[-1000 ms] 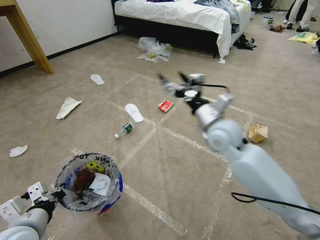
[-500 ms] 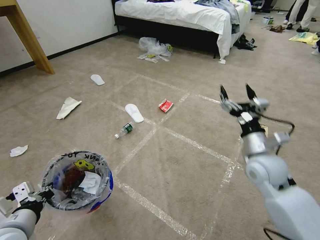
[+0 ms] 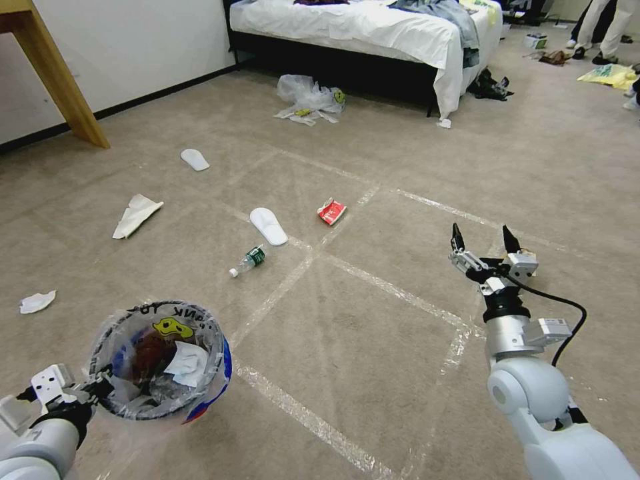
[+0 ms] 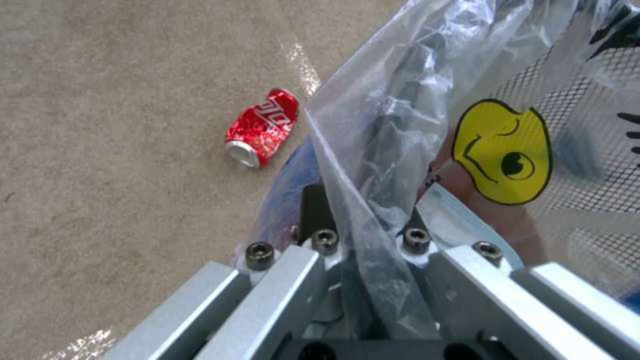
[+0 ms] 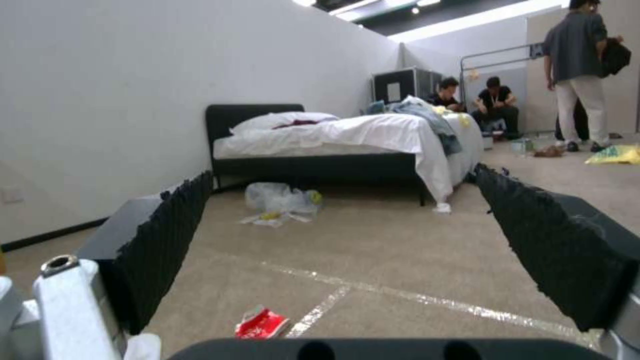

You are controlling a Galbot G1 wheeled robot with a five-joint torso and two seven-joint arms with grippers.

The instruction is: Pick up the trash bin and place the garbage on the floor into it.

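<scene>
Across the floor (image 3: 373, 333) the garbage is scattered, so the trash bin (image 3: 160, 363), near left, stays carried by its rim in the left tool (image 3: 90, 390), mouth up. Right tool (image 3: 485, 243) hangs low, spread wide, probably for the brown bag (image 3: 530, 255) just behind it.

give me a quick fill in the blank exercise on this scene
1. The left gripper is shut on the rim of the ____.
2. The right gripper hangs above the floor with its jaws ____.
3. The bottle lies just nearer the robot than the white ____.
4. The left wrist view shows a crushed red ____ on the carpet.

Missing words: bin; open; slipper; can
</scene>
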